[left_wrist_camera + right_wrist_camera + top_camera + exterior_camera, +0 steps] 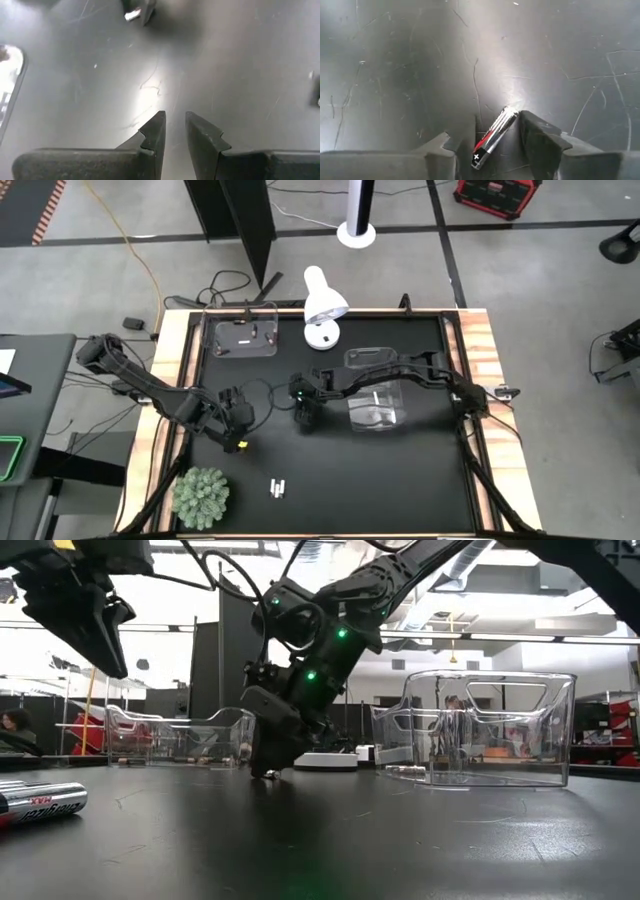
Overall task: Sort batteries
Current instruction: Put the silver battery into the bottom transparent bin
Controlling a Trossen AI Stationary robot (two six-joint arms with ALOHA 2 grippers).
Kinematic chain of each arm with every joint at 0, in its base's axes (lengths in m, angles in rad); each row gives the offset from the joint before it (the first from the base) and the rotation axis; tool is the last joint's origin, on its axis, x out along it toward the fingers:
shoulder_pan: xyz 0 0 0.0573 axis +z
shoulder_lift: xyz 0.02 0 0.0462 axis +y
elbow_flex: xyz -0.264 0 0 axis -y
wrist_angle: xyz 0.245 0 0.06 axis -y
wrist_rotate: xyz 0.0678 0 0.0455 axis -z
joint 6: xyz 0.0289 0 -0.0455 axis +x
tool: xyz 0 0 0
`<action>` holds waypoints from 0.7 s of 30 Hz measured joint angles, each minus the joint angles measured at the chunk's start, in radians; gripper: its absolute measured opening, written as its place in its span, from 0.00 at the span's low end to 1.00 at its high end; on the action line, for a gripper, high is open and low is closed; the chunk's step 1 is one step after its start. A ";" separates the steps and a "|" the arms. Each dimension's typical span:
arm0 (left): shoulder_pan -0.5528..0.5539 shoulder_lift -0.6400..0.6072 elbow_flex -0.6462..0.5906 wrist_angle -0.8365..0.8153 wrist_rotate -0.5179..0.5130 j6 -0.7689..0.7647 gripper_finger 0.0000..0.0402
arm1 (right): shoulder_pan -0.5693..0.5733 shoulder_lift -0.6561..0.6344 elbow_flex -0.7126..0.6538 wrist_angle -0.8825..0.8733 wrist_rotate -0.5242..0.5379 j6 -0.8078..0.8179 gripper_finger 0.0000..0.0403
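Note:
A silver battery with red and black marks (pixel 492 137) lies on the black table between the fingers of my right gripper (pixel 495 135). That gripper is open and down at the table near its middle (pixel 303 418), (pixel 265 768). My left gripper (pixel 174 127) hovers above the table to the left of it (pixel 238 425), (pixel 85 610), a little open and empty. A few more batteries (pixel 277 488) lie on the table toward the near edge and show in the low view (pixel 40 802). Some batteries lie in the far left bin (pixel 245 338). My right gripper's fingers come from above and stand on either side of the battery. The battery lies slanted across the gap, flat on the table. Its far end (pixel 510 114) sits against the tip of one finger (pixel 532 127). Whether the other finger touches it, I cannot tell.
A clear bin (pixel 375 408) stands right of my right gripper, with another clear bin (pixel 368 360) at the far left. A white lamp (pixel 322 305) stands at the far edge. A green plant (pixel 200 496) sits at the near left corner.

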State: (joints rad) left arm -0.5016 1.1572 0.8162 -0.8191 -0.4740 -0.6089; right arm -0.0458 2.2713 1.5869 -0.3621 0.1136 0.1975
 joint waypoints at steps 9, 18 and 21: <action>-0.001 0.006 0.000 -0.021 0.008 -0.064 0.18 | 0.033 -0.004 -0.001 -0.020 0.009 0.064 0.21; 0.000 0.083 0.000 -0.124 0.032 -0.149 0.18 | 0.052 -0.005 -0.001 -0.031 0.013 0.091 0.10; 0.000 0.119 0.000 -0.165 0.038 -0.178 0.18 | 0.056 -0.005 -0.002 -0.031 0.012 0.097 0.10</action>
State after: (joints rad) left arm -0.5018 1.2758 0.8162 -0.9842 -0.4361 -0.7871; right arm 0.0097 2.2665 1.5852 -0.3935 0.1261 0.2947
